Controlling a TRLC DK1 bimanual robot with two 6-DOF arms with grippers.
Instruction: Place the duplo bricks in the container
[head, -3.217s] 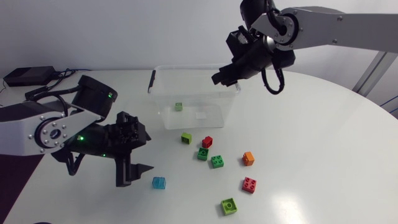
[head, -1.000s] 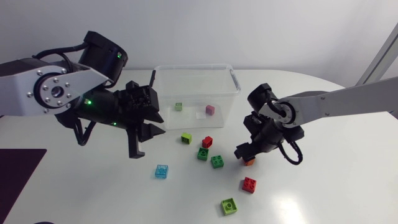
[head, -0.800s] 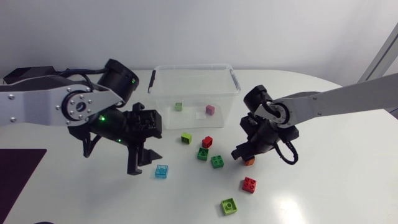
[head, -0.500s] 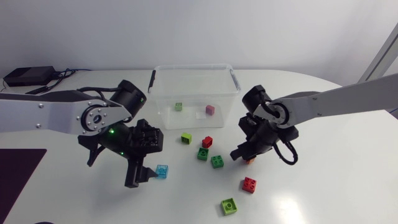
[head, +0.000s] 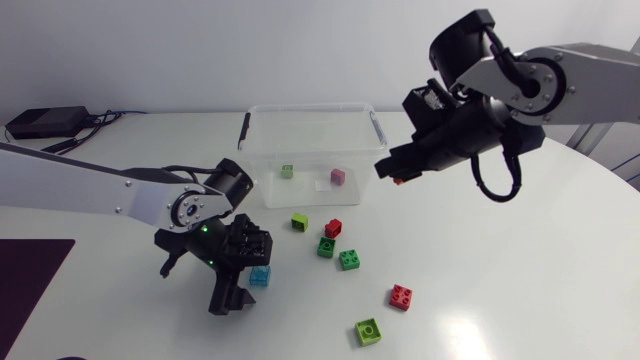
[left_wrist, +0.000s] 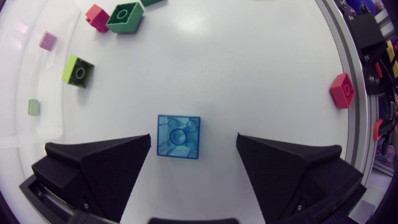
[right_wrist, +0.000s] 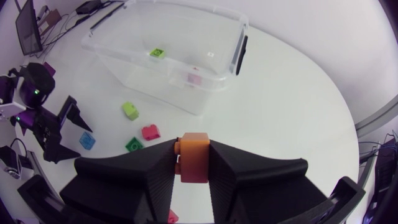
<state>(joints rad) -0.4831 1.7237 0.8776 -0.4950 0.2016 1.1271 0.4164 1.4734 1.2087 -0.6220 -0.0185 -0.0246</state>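
Note:
A clear plastic container (head: 268, 160) stands at the back of the table, with a light green brick (head: 287, 171) and a pink brick (head: 338, 177) inside. My right gripper (head: 399, 173) hangs in the air just off the container's right end, shut on an orange brick (right_wrist: 194, 155). My left gripper (left_wrist: 193, 140) is down at the table, open. A translucent blue brick (left_wrist: 178, 137) lies between its fingers, nearer one of them and gripped by neither. In the head view this blue brick (head: 260, 276) shows beside the left gripper (head: 243, 285).
Loose bricks lie in front of the container: a lime one (head: 300, 222), a red one (head: 333, 228), two green ones (head: 326, 246) (head: 349, 260), another red one (head: 401, 296) and a lime-green one (head: 368, 331) nearest the front.
My right gripper shut on the orange brick on the table and lifted it up to the container's right end. My left arm swung down, and its open fingers now straddle the blue brick.

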